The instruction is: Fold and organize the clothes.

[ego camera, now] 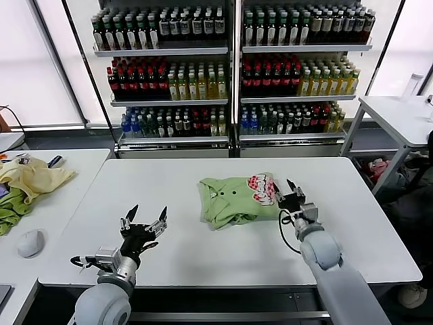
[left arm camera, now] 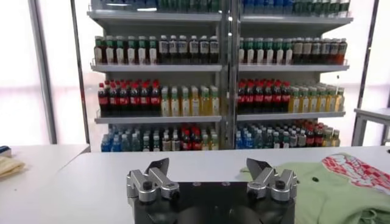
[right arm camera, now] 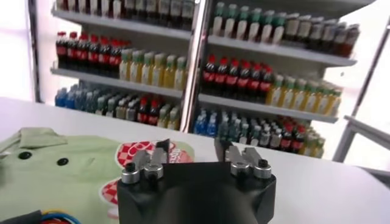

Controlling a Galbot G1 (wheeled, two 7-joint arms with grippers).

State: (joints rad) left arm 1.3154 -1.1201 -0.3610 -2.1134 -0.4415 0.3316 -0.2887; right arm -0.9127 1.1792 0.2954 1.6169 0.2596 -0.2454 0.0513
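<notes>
My right gripper (ego camera: 285, 187) sits at the right-hand edge of the folded green shirt (ego camera: 232, 200), fingers parted with nothing pinched between them — the cloth appears beside the tips in view, at the corner where the red-and-pink printed patch (ego camera: 261, 187) shows. From my right wrist, that patch (right arm camera: 131, 159) is right under the near finger, and the collar and two dark buttons (right arm camera: 44, 158) spread away to its left; whether a fingertip actually touches the fabric I cannot tell. The shirt lies bundled near the middle of the white table (ego camera: 203, 261), a bit toward the far side, collar facing up.

My left gripper (ego camera: 144, 220) hovers over bare tabletop at the near left, jaws spread wide and empty — well apart from the shirt, which from my left wrist shows off to one side (left arm camera: 341, 182).

On the neighbouring table to my left lies a heap of yellow and green cloth (ego camera: 27, 184), and behind it all stand shelves of bottles (ego camera: 230, 68).
</notes>
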